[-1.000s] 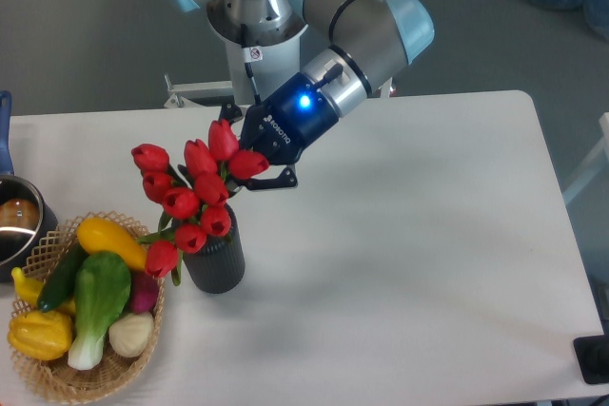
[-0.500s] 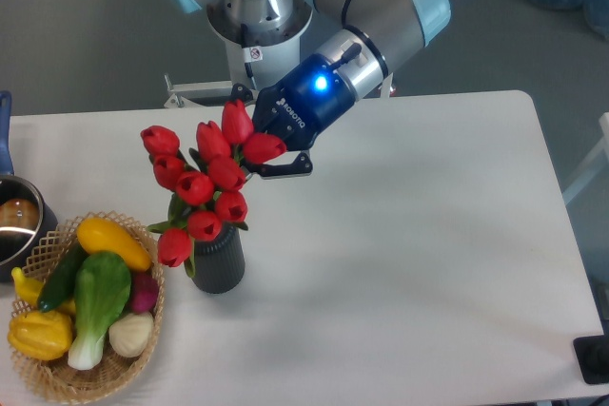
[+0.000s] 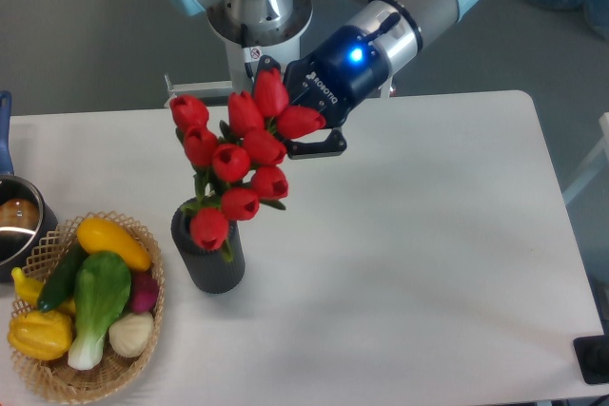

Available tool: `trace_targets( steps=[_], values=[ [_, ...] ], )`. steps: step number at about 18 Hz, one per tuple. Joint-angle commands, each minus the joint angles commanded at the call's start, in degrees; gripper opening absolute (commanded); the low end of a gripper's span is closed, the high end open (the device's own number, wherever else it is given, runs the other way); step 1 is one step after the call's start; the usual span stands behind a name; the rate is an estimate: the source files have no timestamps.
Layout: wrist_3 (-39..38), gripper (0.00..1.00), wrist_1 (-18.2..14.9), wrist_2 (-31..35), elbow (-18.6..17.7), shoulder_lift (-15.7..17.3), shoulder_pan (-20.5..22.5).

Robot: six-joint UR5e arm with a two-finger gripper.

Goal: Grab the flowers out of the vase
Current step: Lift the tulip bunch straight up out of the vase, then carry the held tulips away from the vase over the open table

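I see open white table (image 3: 419, 254) from twelve round to six o'clock of the vase (image 3: 209, 259), so a gripper could pass freely there. At nine o'clock the wicker basket (image 3: 143, 330) stands just beside the vase and blocks that side. Above the mouth, the flowers (image 3: 238, 164) crowd the way, with the gripper (image 3: 300, 121) closed among them.

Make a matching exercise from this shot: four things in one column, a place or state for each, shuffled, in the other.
1. flowers
2. vase
3. wicker basket
4. gripper

A. stands dark and upright on the table
B. holds vegetables at the table's left corner
C. red bunch held up, lowest blooms over the vase mouth
D. shut on the bunch's top

Pairs: 1-C, 2-A, 3-B, 4-D
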Motion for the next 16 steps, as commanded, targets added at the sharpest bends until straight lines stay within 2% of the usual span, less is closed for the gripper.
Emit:
trace_targets(
  steps=[4,7,9,12,16],
  values=[
    [0.35,0.0,0.26,0.53,1.31,-0.26,2.11],
    [0.79,0.0,0.44,2.19,4.12,-1.49,3.43],
    [3.06,0.0,0.53,5.95,5.88,-2.81,4.65],
    [8.43,0.0,0.44,12.99,6.06,-2.99,5.89],
    [11.58,0.0,0.44,17.83,5.98,-4.13,7.38]
  ],
)
